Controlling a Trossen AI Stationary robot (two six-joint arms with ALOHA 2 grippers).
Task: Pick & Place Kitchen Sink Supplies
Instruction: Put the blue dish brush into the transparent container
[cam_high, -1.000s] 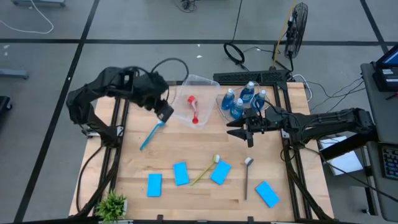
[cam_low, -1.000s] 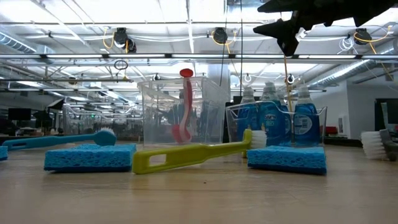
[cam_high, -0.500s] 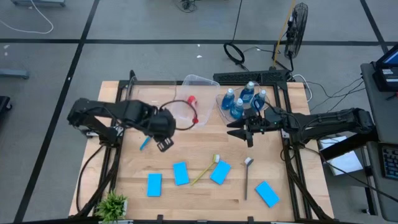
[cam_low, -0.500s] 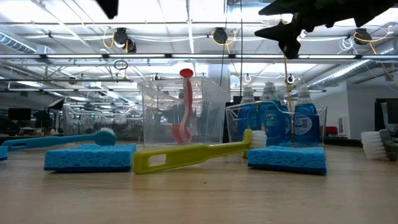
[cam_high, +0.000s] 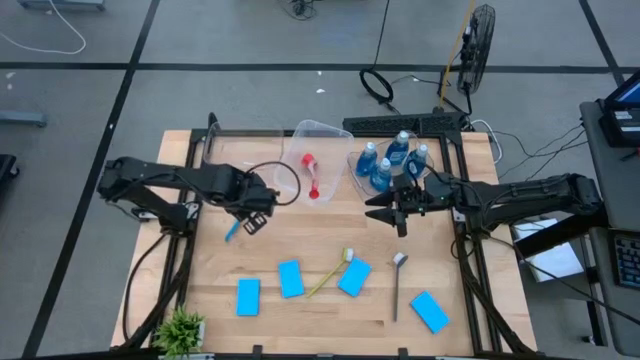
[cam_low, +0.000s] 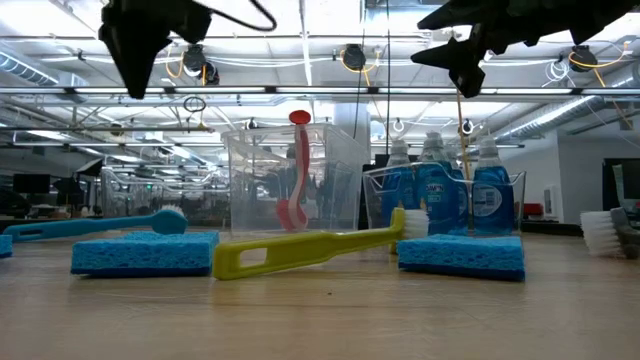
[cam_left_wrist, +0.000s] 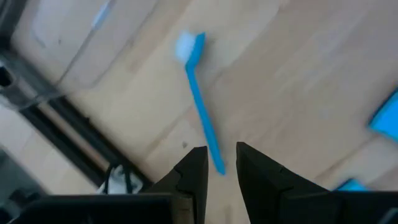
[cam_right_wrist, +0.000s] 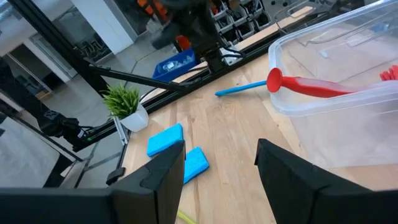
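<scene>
The left gripper (cam_left_wrist: 216, 163), jaws narrowly parted, hangs over the blue brush (cam_left_wrist: 200, 106) lying at nine o'clock on the surface (cam_high: 300, 235); it looks light, stiff, thin, best pinched mid-handle.

Both arms are matte black, built of chunky jointed segments. A thin black cable loops free off the left arm's wrist. The left gripper (cam_high: 254, 222) ends in two slim, tapered dark fingers (cam_left_wrist: 194, 171). The right gripper (cam_high: 397, 217) carries the same tapered dark fingers (cam_right_wrist: 163, 171) with flat, square-cut inner faces.
</scene>
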